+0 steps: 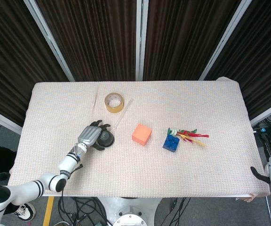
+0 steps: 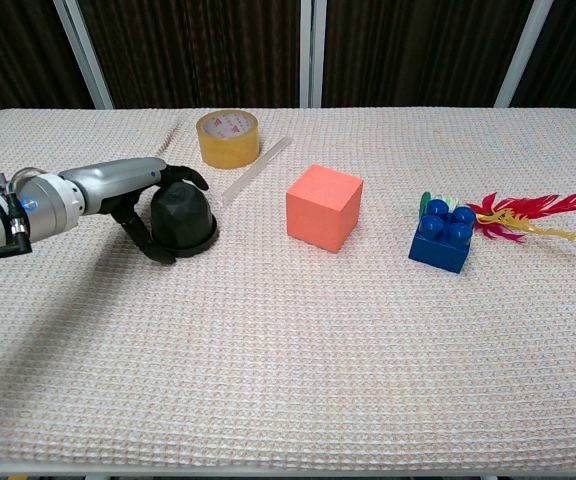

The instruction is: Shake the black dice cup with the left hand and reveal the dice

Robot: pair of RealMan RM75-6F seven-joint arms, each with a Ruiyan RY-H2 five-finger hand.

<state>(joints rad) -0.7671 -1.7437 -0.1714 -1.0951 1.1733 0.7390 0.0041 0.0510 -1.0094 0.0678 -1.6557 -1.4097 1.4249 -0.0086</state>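
Left hand (image 2: 128, 195) grasps the black dice cup (image 2: 181, 216), standing mouth-down on the table (image 2: 288, 360) left of the orange cube (image 2: 324, 206); right hand is open and empty.

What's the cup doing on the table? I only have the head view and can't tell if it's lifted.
Observer: Not lifted. In the chest view the black cup stands mouth down with its rim on the tablecloth.
Operator: Left hand on it?
Observer: Yes. The left hand is at the cup's left side, with fingers around the far side and the thumb along the near side by the base.
Operator: Any dice showing?
Observer: None. The rim meets the cloth all along the side that the chest view shows.
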